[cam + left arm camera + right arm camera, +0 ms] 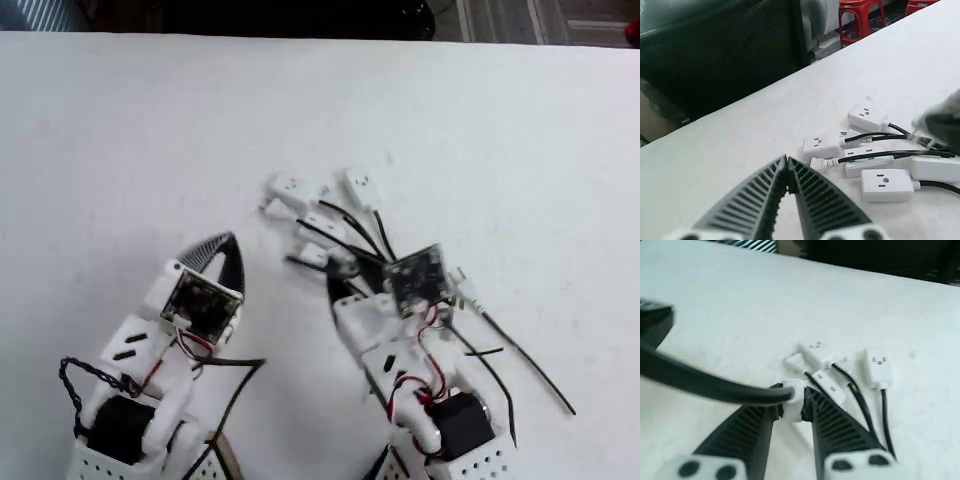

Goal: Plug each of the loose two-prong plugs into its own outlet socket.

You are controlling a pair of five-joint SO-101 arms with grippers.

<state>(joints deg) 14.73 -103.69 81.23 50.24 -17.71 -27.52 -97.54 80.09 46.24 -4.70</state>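
Right pincer (791, 392) clamps white plug (791, 410), prongs seemingly hidden.

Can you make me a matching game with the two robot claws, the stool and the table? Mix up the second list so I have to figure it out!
Things:
1. left gripper
2. right gripper
3. stool
4. table

Colour or state:
A. white
B. shut on a plug with a black cable
C. red
D. shut, holding nothing

Right pairs: 1-D, 2-B, 3-C, 4-A.
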